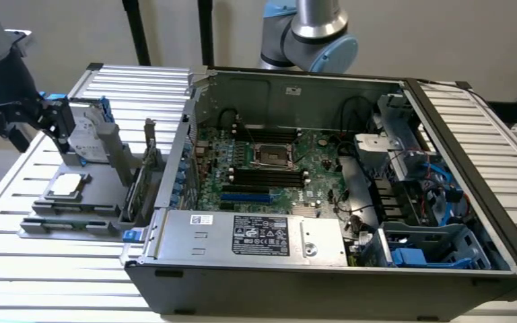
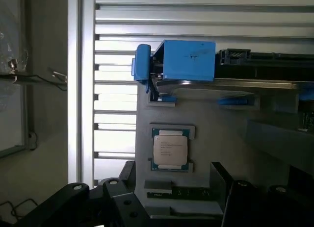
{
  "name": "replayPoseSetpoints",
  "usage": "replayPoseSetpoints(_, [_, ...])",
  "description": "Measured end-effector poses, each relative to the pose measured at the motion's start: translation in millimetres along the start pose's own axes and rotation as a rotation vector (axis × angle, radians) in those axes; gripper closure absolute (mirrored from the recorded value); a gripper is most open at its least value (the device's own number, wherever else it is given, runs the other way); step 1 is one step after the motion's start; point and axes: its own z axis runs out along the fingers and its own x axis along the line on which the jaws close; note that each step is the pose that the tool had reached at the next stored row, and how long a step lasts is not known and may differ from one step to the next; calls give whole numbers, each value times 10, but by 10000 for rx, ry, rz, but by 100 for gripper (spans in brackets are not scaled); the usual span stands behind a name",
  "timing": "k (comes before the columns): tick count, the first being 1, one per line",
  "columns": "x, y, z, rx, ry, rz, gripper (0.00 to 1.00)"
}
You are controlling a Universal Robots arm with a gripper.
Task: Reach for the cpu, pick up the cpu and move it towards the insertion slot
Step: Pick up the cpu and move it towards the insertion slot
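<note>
Our gripper (image 2: 172,180) hangs over the cpu (image 2: 170,149), fingers apart and holding nothing; the chip lies flat in a grey holder (image 2: 216,134) on the counter (image 1: 25,269). From the exterior view we see the insertion slot (image 1: 272,155) well apart, inside the open computer case (image 1: 330,282).

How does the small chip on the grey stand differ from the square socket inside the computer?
The chip lies on a grey stand outside the computer case; the socket sits on the green board inside it. The chip has a pale silvery top; the socket has a dark centre in a metal frame. Both are square and lie flat.
</note>
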Motion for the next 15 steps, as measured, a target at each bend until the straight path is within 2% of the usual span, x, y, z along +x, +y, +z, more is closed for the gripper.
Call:
replayPoseSetpoints(6, [-1, -3, 109, 33, 2, 1, 29])
replayPoseSetpoints(15, [-3, -9, 271, 34, 2, 14, 29])
